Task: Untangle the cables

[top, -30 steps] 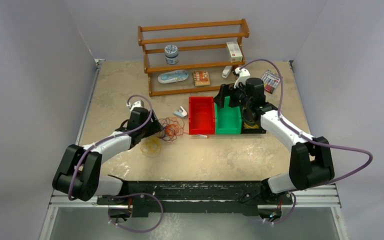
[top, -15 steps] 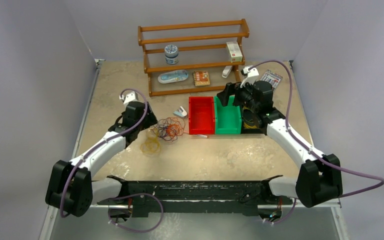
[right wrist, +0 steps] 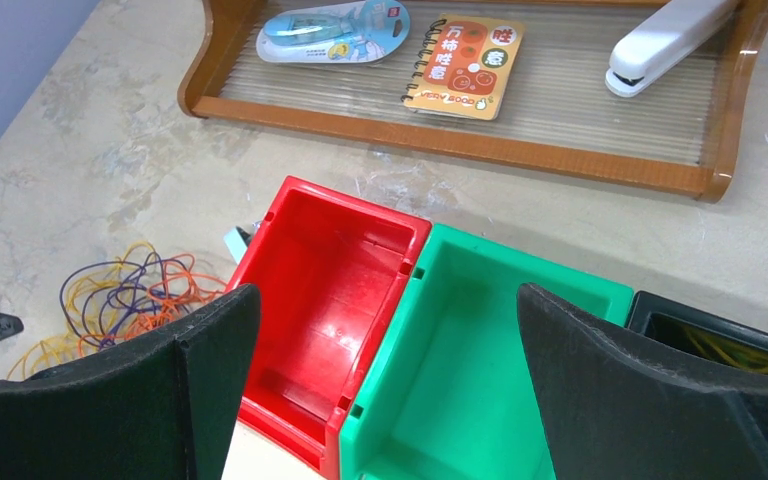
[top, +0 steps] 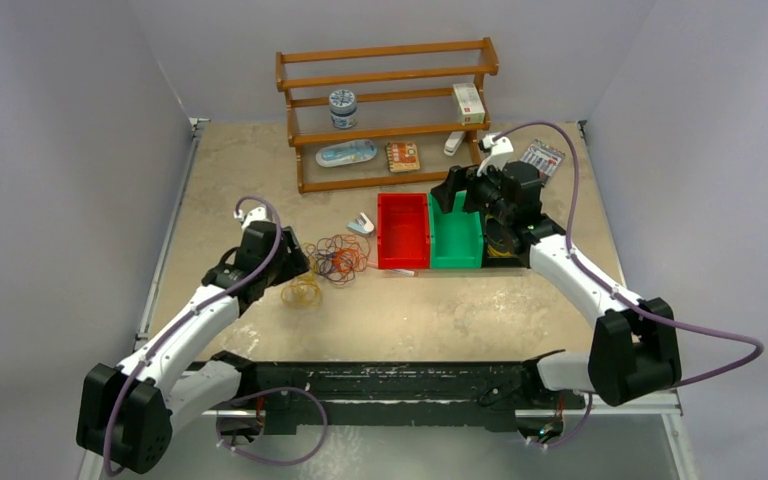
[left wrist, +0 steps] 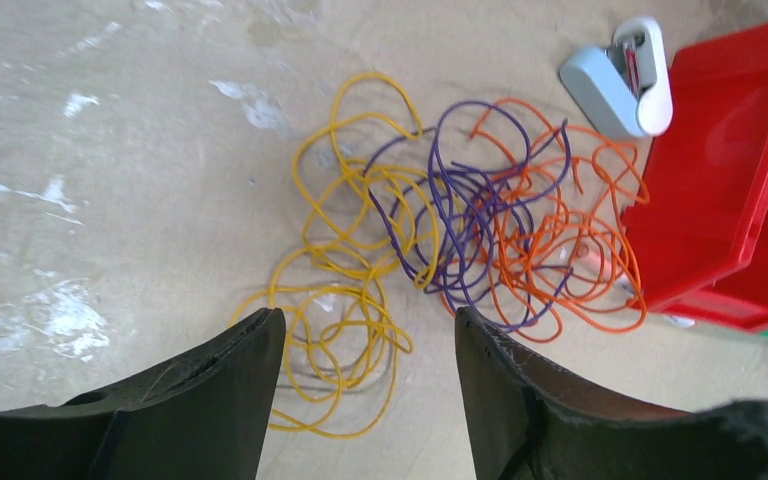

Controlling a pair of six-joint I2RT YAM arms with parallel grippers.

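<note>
three colours of cables (left wrist: 430,250) lie knotted at nine o'clock of the red bin (left wrist: 730,190), none parted yet, with left gripper (left wrist: 365,325) and right gripper (right wrist: 385,300) both released and empty.

The left arm (top: 198,314), lower left of the frame, and the right arm (top: 570,270), at right, share 1 look: white shells on the long links and bulky black housings at the joints. A thick lilac cable (top: 720,330) loops alongside each. A black rail (top: 390,382) joins the 2 bases at the bottom. The matte black fingers (left wrist: 210,400) are wedge-shaped, with scuffed edges.
</note>
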